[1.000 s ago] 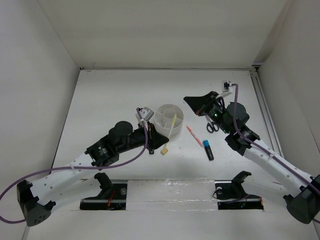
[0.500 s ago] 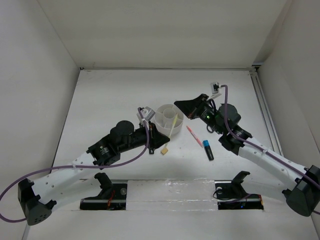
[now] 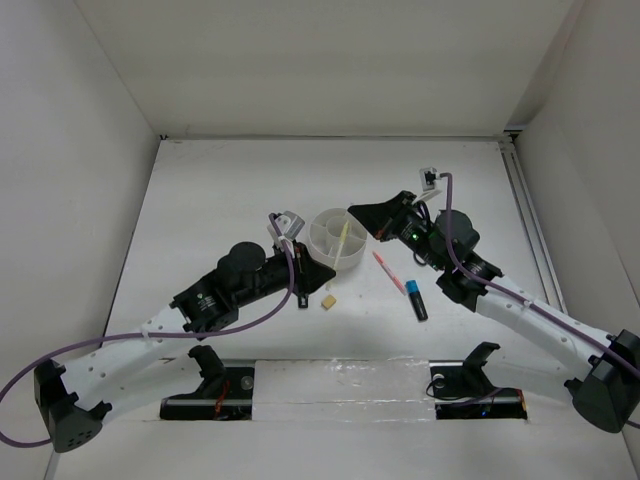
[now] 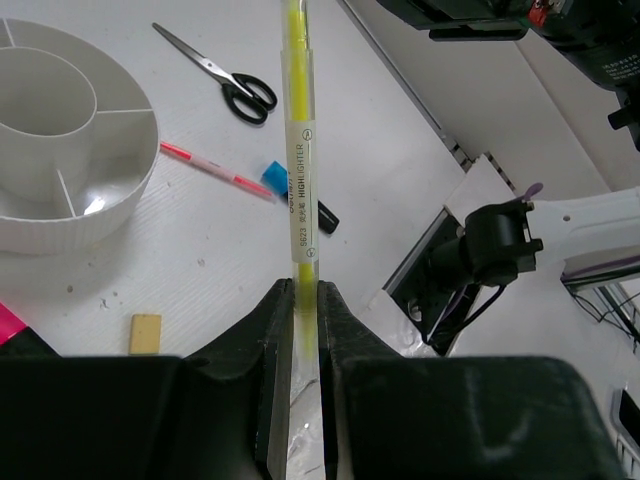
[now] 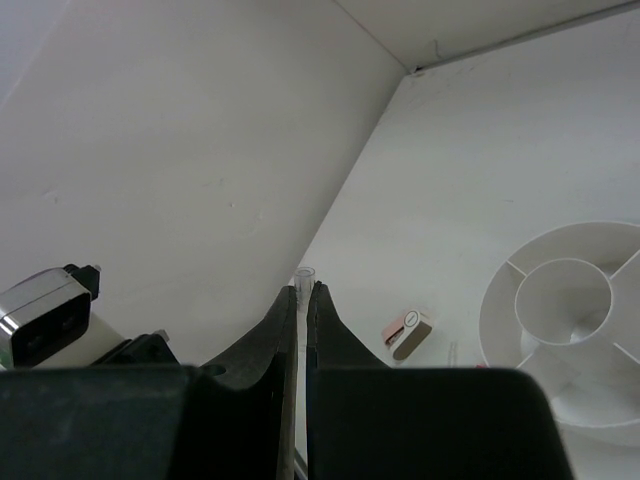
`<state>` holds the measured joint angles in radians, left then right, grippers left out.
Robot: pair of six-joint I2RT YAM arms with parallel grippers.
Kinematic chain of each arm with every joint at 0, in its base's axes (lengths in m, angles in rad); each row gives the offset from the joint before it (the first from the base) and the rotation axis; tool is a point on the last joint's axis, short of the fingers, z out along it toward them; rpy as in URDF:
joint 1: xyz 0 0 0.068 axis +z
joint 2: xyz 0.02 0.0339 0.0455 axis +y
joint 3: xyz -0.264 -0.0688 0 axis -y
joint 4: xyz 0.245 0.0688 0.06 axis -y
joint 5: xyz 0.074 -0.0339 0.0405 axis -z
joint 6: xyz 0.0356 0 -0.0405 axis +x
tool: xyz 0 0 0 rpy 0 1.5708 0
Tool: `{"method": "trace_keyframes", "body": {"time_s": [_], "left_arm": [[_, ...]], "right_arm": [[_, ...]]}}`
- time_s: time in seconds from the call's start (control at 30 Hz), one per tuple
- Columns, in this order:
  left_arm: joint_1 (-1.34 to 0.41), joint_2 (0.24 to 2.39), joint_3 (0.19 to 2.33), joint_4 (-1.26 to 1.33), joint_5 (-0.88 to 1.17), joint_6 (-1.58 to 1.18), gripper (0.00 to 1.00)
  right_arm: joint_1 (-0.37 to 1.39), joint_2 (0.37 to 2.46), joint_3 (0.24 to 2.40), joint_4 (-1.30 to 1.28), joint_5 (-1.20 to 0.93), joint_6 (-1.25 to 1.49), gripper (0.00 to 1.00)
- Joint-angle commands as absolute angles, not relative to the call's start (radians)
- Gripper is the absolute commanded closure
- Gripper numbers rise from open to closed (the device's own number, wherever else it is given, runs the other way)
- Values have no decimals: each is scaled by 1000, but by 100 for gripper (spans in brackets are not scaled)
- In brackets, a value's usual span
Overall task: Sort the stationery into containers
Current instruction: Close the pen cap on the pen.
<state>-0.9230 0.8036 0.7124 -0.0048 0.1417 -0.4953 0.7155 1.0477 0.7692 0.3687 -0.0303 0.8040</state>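
Sorting has hardly begun: the organizer shows only bare compartments, while the scissors, pink pen, blue-capped marker and tan eraser lie on the table. My left pincer pinches the yellow highlighter, which slants across the organizer in the top view. My right pincer is pressed together; whether it holds anything I cannot tell. Since a second ago it has swung from above the scissors to the organizer's right rim.

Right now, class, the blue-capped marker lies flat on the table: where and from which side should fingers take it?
Probably the black barrel of the blue-capped marker, from straight above, closing across its narrow width. It lies flat, and the pink pen nearly meets its cap end.
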Motion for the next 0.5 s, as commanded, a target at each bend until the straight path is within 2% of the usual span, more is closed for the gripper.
{"method": "trace_keyframes", "body": {"time_s": [0.0, 0.47], "left_arm": [[-927, 795, 707, 21, 130, -497, 100], [-927, 804, 707, 31, 173, -497, 100]], "right_arm": [[726, 1034, 782, 436, -26, 787, 100], [726, 1043, 801, 445, 15, 759, 100]]}}
